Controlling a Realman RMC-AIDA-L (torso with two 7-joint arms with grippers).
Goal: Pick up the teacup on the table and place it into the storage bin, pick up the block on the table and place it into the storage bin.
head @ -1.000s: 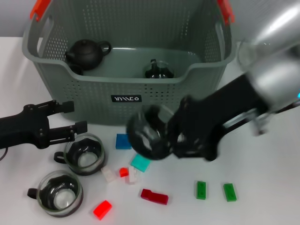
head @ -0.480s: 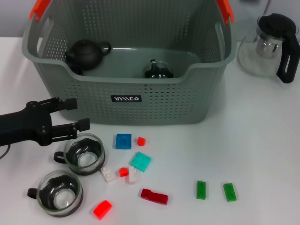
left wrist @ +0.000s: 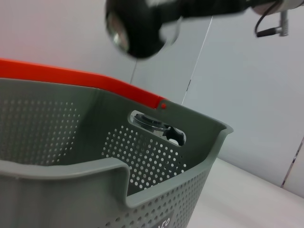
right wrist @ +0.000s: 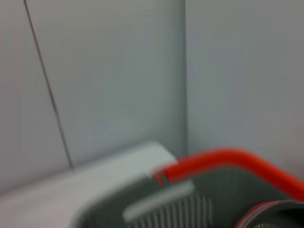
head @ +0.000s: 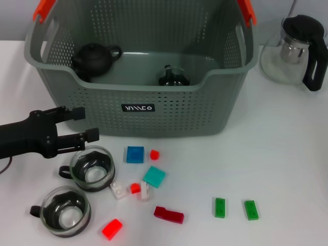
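Jaws of left gripper point(head: 82, 123) parted and empty beside upright teacup point(head: 92, 168), storage bin point(head: 169, 110) lying crosswise.

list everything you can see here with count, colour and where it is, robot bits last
storage bin: 1, grey-green with orange-red handle ends, far side of the table
dark teapot: 1, black, inside the bin on the left
dark glass item: 1, inside the bin near the middle, identity unclear
glass teapot: 1, clear with black handle and lid, right of the bin
teacups: 2, clear glass with dark handles, front left
blocks: about 10, in front of the bin: blue, teal, 3 red, dark red, 2 white, 2 green
table: 1, white
left end effector: 1, black, open, just above the nearer-to-bin teacup
right end effector: not visible in the head view
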